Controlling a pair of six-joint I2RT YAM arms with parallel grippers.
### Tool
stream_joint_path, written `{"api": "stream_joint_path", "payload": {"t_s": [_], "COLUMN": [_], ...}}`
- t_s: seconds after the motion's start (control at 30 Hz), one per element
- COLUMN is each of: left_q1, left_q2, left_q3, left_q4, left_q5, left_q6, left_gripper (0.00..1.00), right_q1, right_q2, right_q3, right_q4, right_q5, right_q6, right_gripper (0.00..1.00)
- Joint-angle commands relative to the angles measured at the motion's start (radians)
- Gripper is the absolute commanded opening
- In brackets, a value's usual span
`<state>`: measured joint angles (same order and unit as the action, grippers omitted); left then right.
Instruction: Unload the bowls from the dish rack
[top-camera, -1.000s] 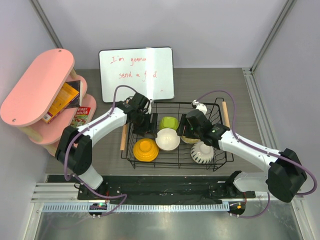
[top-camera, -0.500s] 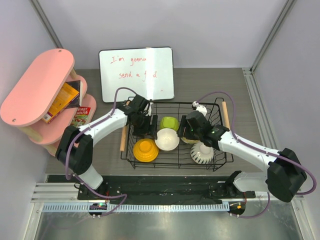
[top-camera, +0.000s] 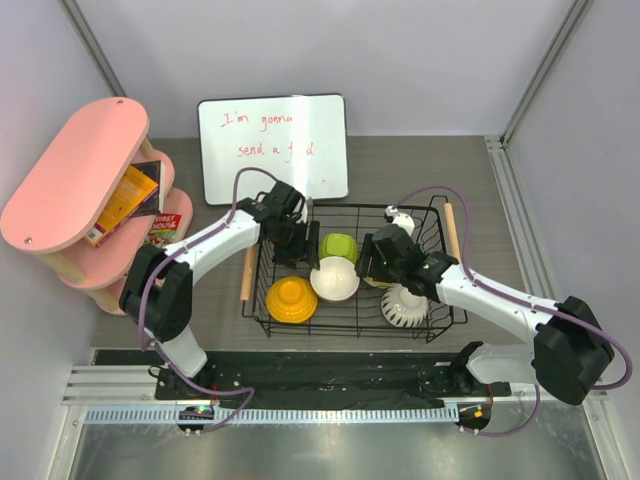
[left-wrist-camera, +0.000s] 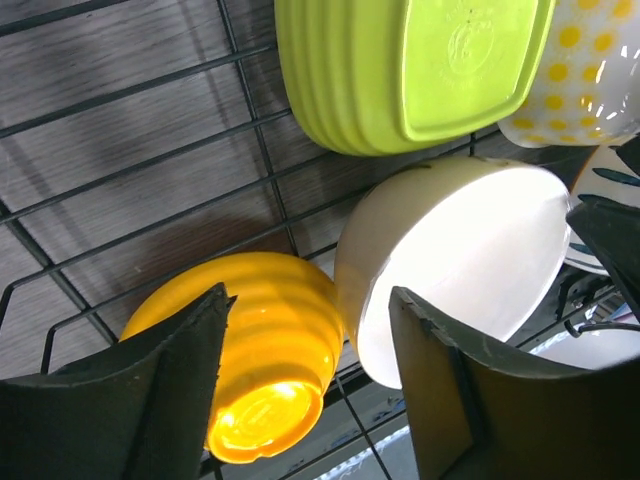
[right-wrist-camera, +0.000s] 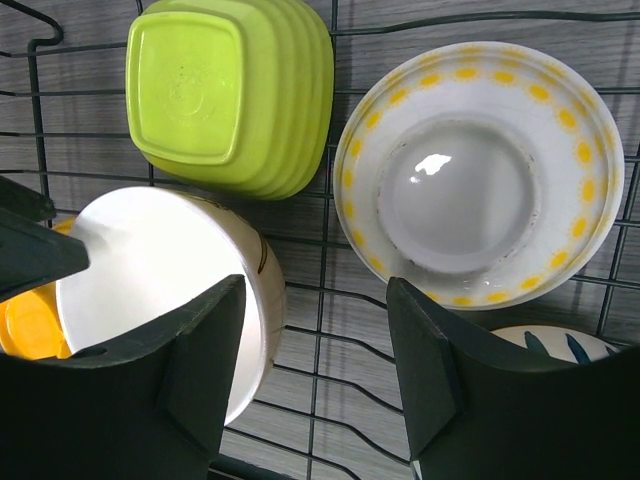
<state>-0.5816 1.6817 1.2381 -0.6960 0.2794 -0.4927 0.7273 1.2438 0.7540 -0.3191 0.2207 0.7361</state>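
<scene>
Left jaws released, empty; orange bowl (left-wrist-camera: 262, 350) and cream bowl (left-wrist-camera: 470, 260) sit beneath the gap, lime bowl (right-wrist-camera: 230, 95) ahead. Right jaws released too, dotted bowl (right-wrist-camera: 480, 170) ahead. All bowls inside dish rack (top-camera: 352, 316).

Overhead view looking down, wrist views close — sharing lime green bowl (right-wrist-camera: 228, 95)
</scene>
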Motion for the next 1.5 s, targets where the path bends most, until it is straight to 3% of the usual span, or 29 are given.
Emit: {"api": "stream_joint_path", "payload": {"t_s": [0.0, 0.13, 0.23, 0.33, 0.37, 0.5, 0.73, 0.97, 1.2, 1.47], "left_q1": [-0.038, -0.063, -0.072, -0.077, -0.077, -0.077, -0.072, 0.002, 0.028, 0.031], "left_q2": [0.059, 0.072, 0.065, 0.058, 0.056, 0.018, -0.115, -0.299, -0.578, -0.766], "left_q3": [0.035, 0.029, 0.023, 0.029, 0.037, 0.083, 0.198, 0.225, 0.215, 0.216], "left_q4": [0.007, 0.010, 0.015, 0.015, 0.013, -0.005, -0.048, -0.049, -0.221, -0.417], "left_q5": [0.003, -0.012, -0.019, -0.019, -0.019, -0.016, -0.140, -0.172, -0.586, -0.902], "left_q6": [-0.007, -0.010, -0.015, -0.017, -0.015, -0.027, -0.032, -0.043, -0.038, -0.043], "left_gripper": [0.61, 0.53, 0.41, 0.15, 0.00, 0.00, 0.00, 0.00, 0.00, 0.00], "right_q1": [0.003, 0.001, 0.001, 0.001, 0.001, 0.000, -0.008, -0.008, -0.008, -0.008], "right_q2": [-0.037, -0.044, -0.041, -0.029, -0.027, -0.033, -0.081, -0.185, -0.207, -0.182], "right_q3": [-0.005, -0.007, -0.001, 0.008, 0.010, 0.002, -0.022, 0.042, 0.067, 0.064], "right_q4": [0.032, 0.029, 0.031, 0.028, 0.028, 0.028, 0.011, -0.098, -0.110, -0.086], "right_q5": [0.011, 0.016, 0.020, 0.014, 0.014, 0.019, 0.045, 0.111, 0.089, 0.058], "right_q6": [-0.003, -0.003, -0.004, -0.007, -0.009, -0.010, 0.002, -0.015, -0.037, -0.035], "right_gripper": [0.64, 0.64, 0.65, 0.65, 0.65, 0.65, 0.65, 0.66, 0.66, 0.66]}}
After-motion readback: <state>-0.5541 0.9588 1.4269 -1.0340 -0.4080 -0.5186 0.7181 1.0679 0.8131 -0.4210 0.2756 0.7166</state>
